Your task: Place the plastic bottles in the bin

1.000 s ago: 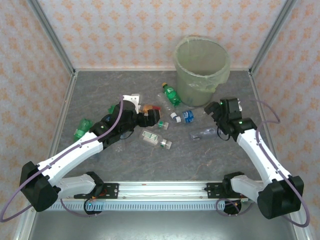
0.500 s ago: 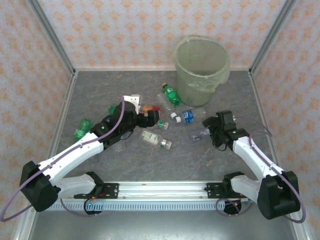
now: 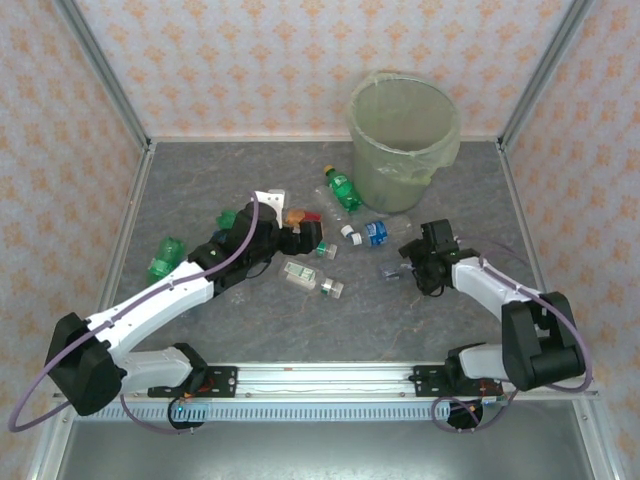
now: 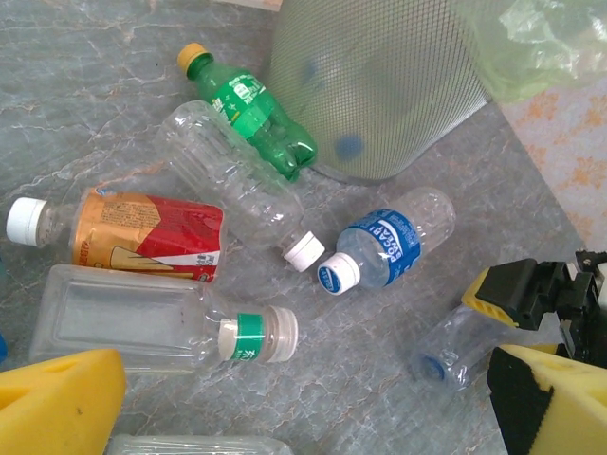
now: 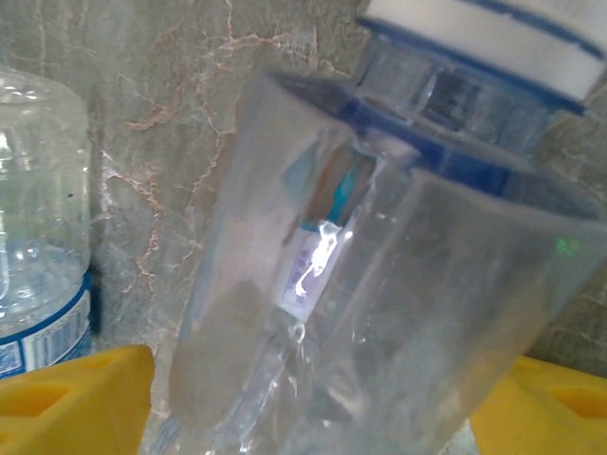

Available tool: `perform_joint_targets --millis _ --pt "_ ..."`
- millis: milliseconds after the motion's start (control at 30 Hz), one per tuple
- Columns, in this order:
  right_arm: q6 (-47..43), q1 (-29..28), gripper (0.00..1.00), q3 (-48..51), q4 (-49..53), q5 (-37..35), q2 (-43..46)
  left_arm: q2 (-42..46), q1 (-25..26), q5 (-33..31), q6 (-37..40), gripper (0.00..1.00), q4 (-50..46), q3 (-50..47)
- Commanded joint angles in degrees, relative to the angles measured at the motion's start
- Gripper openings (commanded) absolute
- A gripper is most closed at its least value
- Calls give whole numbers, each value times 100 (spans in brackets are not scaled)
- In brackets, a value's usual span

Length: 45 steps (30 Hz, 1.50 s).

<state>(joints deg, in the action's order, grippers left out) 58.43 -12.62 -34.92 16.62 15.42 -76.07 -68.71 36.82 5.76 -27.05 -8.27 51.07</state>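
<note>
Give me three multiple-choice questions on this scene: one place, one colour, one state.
1. Where does the green bottle lie? A inside the bin; B on the table beside the bin; C at the table's near edge.
2. What colour is its cap? A yellow; B blue; C black.
3. How is the left hand? A shut on a bottle; B shut, empty; C open.
Answers: 1 B, it lies by the bin's foot. 2 A, the left wrist view shows a yellow cap. 3 C, its pads stand wide apart.
</note>
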Motion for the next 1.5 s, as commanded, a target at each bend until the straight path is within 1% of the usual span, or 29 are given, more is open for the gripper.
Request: perform_joint_targets --millis 0,33,133,267,300,433,733,900,1100,1233,1333,1467 --pt "-91 -37 81 -250 -170 -30 -220 -83 36 79 185 99 -8 249" --pt "-174 -39 79 -307 -155 -54 -300 -105 36 79 178 99 2 246" --pt "-272 -35 78 -376 -103 -126 -487 -111 36 139 153 99 49 219" --pt "-248 -39 74 -353 -307 -121 -597 -72 34 128 180 99 -6 253" --pt "-273 -39 71 -357 -318 -110 -619 -64 36 121 183 99 -28 273" --pt "-422 -39 53 -487 -167 -149 -639 -34 36 92 171 99 -110 349" --pt "-628 -39 53 -607 349 -659 343 -16 35 -46 106 99 -161 493" --pt "-883 -39 52 -941 685 -994 803 -43 34 -400 -66 99 -126 668" --pt "-1425 -38 51 -1688 886 -1445 1296 48 29 -1135 -329 99 -131 844" --pt "-1965 -34 50 -2359 891 -1712 1403 205 36 -1638 -398 99 -96 908" --pt "-2428 -37 50 -2890 788 -1929 1354 336 36 -1819 -380 99 -6 930" --pt "-2934 -38 50 -3592 478 -2150 1085 484 36 -1852 -354 99 122 928"
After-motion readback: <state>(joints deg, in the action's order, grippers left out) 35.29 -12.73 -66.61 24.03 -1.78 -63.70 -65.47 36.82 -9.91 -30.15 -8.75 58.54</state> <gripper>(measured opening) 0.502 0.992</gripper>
